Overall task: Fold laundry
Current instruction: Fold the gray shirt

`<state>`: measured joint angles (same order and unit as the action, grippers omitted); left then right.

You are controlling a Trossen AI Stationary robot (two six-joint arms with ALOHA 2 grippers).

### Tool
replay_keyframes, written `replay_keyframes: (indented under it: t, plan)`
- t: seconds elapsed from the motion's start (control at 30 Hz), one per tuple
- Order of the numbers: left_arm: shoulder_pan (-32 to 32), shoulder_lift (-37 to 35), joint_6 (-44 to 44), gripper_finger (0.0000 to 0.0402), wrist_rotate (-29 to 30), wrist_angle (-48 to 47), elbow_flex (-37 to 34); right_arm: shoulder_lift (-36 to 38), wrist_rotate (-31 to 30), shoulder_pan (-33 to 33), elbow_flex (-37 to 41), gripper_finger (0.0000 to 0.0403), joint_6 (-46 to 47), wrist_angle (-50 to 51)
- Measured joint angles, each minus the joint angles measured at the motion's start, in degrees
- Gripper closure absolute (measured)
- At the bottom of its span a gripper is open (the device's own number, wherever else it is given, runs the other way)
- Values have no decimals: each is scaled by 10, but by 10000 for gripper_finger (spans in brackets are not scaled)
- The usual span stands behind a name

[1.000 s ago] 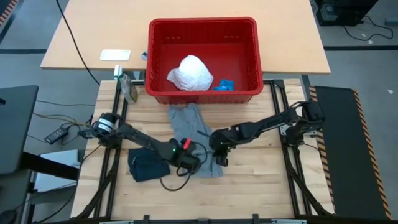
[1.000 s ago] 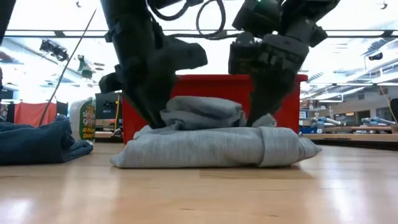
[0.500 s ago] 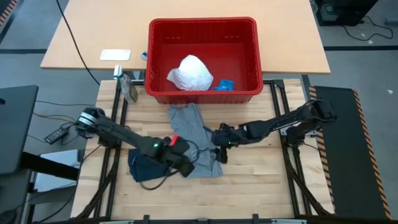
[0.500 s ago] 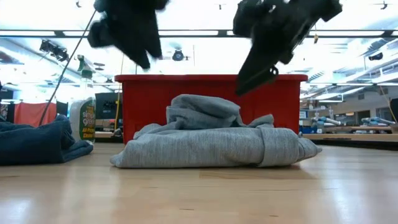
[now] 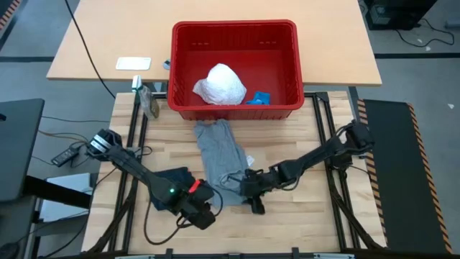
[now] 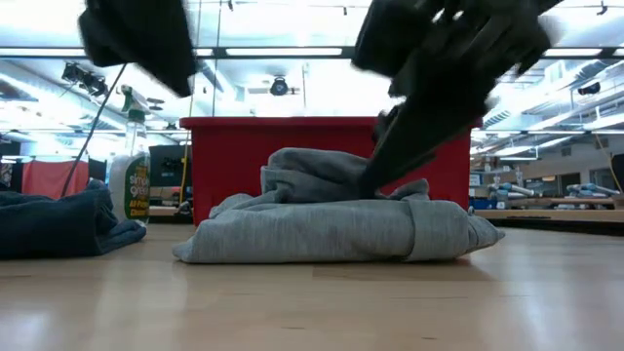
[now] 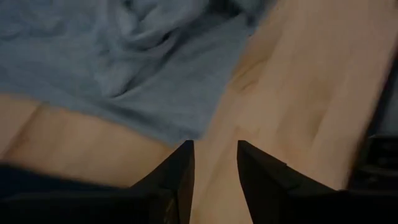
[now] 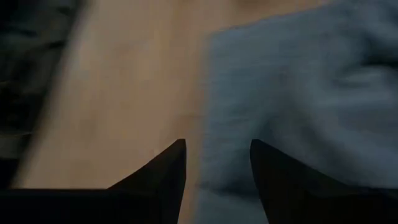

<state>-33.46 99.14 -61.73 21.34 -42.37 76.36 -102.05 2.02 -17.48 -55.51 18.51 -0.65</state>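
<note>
**Now the Near Hem: Two Grippers Line Up for the Next Fold**

Poised low over the wooden table (image 5: 302, 216), the left gripper (image 7: 214, 163) and right gripper (image 8: 217, 163) each hang with fingers spread and nothing between them. The grey cloth (image 5: 221, 157) lies partly folded just ahead of both, its near edge under the right gripper and just beyond the left one's fingertips. The navy cloth (image 5: 169, 180) sits bundled beside the left arm, and the white crinkly cloth (image 5: 220, 83) waits in the red basket (image 5: 233, 27) well beyond both grippers.

Done well, the next move likely calls for both grippers to pinch the near hem at matching corners, taking only the top layer, then lift evenly so the cloth neither twists nor drags. An uneven grab risks pulling the earlier fold loose.
</note>
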Motion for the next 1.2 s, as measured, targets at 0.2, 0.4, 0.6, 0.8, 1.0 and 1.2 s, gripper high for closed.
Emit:
replay_keyframes:
  t: [0.2, 0.4, 0.6, 0.8, 1.0, 1.2]
  plan:
    - [12, 1, -1, 280, 0, 31, 1, 10, -21, 101, 0, 219, -41, -16]
    - [26, 9, 0, 280, 0, 45, 1, 18, 51, 196, 0, 219, -10, -40]
    - [28, 52, 100, 277, -10, 88, 1, 33, 128, 164, -1, 221, -10, 2]
    - [25, 102, 150, 219, -61, 118, 1, 38, 87, 49, 0, 222, -53, 93]
    - [23, 108, 181, 149, -42, 124, 1, 38, -63, -59, 0, 222, -91, 84]
    - [29, 130, 243, 137, -23, 123, 1, 27, -156, -94, 11, 220, -109, 54]
